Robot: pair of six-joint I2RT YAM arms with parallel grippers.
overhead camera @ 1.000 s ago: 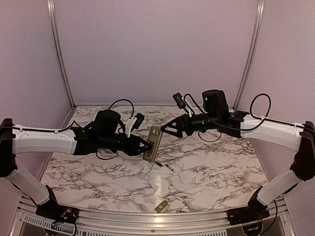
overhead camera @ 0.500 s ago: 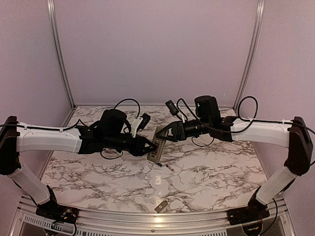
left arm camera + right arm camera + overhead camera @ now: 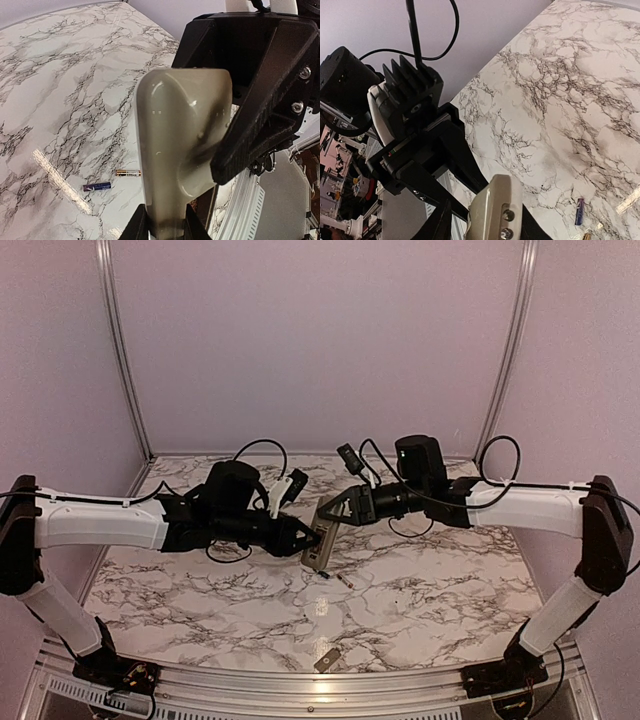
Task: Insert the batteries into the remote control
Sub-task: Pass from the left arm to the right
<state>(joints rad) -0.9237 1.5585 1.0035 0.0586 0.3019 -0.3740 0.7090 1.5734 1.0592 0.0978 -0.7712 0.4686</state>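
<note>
Both arms are on the same thing here. The left gripper [image 3: 165, 229] is clamped on the lower end of the slim grey-beige plastic remote control [image 3: 175, 150], one finger on each side. The right gripper [image 3: 492, 226] is still closing on the opposite end, and in its own wrist view the remote sits between its fingers [image 3: 445, 220]. So the remote hangs in the air between the two grippers, tilted, with its grey-beige back showing in the top view.

The two tiny dark cylindrical batteries [image 3: 97, 186] aren't in it. They're lying on the white marble-pattern table [image 3: 430, 590] just below the grippers, near each other but not touching, one with a blue wrap and one more gold. The small flat grey cover piece [image 3: 327, 660] is on the table well away from both grippers, by the near edge.
</note>
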